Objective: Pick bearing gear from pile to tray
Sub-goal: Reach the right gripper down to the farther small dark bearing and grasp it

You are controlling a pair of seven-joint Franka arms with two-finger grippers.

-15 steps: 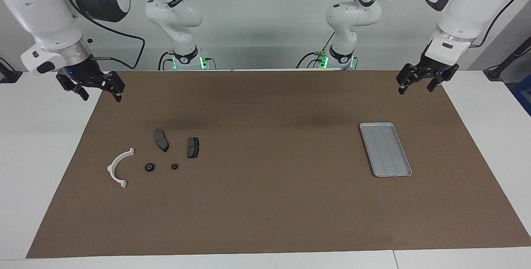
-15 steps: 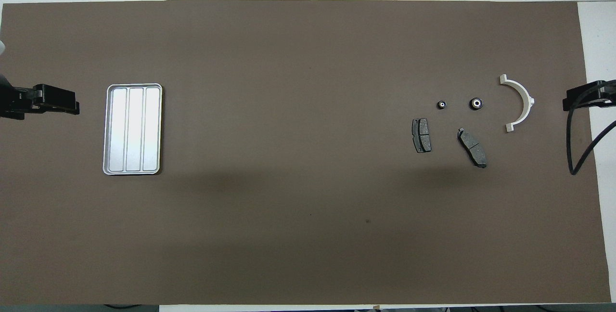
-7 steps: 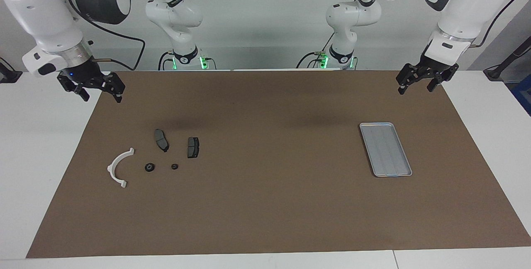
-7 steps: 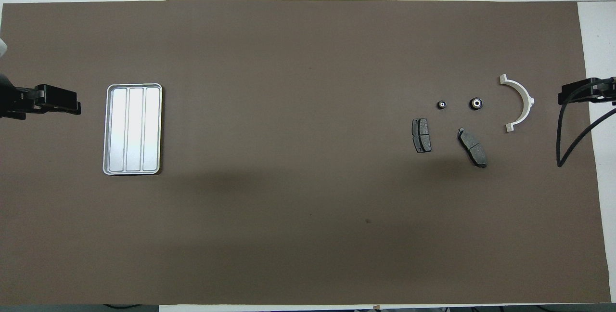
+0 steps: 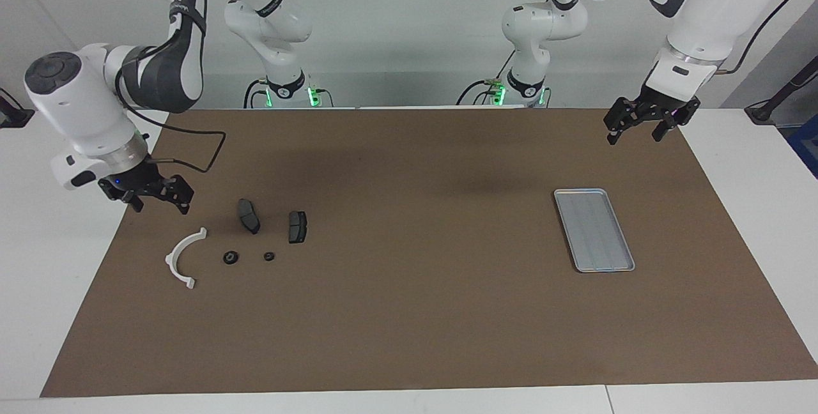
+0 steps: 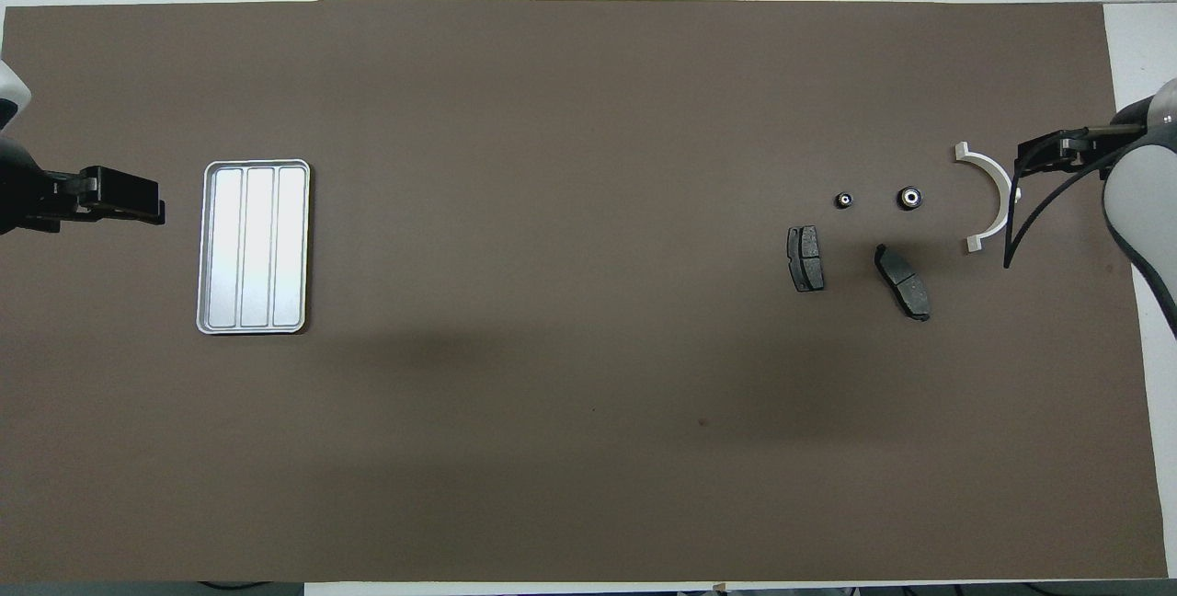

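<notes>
Approach step. Right gripper (image 5: 158, 197), fingers apart and empty, hangs over the mat's edge near the white bracket (image 5: 184, 257). Both black bearings (image 5: 231, 257) lie in the pile, well apart from the tray (image 5: 594, 229). Left gripper (image 5: 644, 123) waits, open. Next: centre over the bracket, descend.

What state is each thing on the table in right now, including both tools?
Tray: empty, flat on the mat.
White half-ring bracket: lying flat, untouched.
Two brake pads: lying flat, apart.
Two black round pieces: loose on the mat, not picked.
Right tool: open, empty, above the mat's edge by the bracket.
Left tool: open, empty, waiting.
</notes>
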